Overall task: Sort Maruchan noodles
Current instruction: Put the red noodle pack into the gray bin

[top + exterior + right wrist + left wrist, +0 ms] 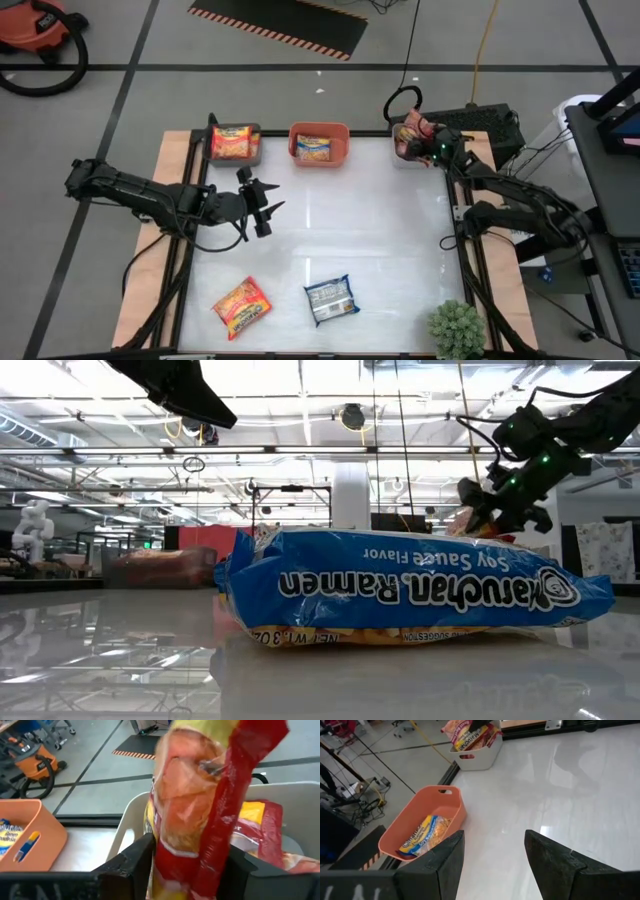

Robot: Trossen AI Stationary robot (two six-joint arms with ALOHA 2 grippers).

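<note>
A white table (380, 250) fills the scene, with three bins lined along its far edge. The right arm reaches to the far right corner, where its gripper (187, 870) pinches a red-and-yellow ramen packet (200, 810) between partly open fingers and holds it upright over the white bin (295, 805), which already contains more red packets. The left arm stretches in from the left side, its gripper (262, 203) hovering above bare tabletop with fingers (440, 865) spread wide and nothing between them, near the orange bin (320, 145). That bin, at the middle of the far edge, holds one yellow-and-blue packet (314, 149). Beside it on the left, the grey bin (233, 143) carries an orange-red packet (231, 143). Two packets lie loose near the table's front edge: a blue soy sauce packet (331, 300), looming across the low view, and just to its left an orange-red loose packet (242, 306). A green spiky plant (458, 328) stands at the front right corner.
</note>
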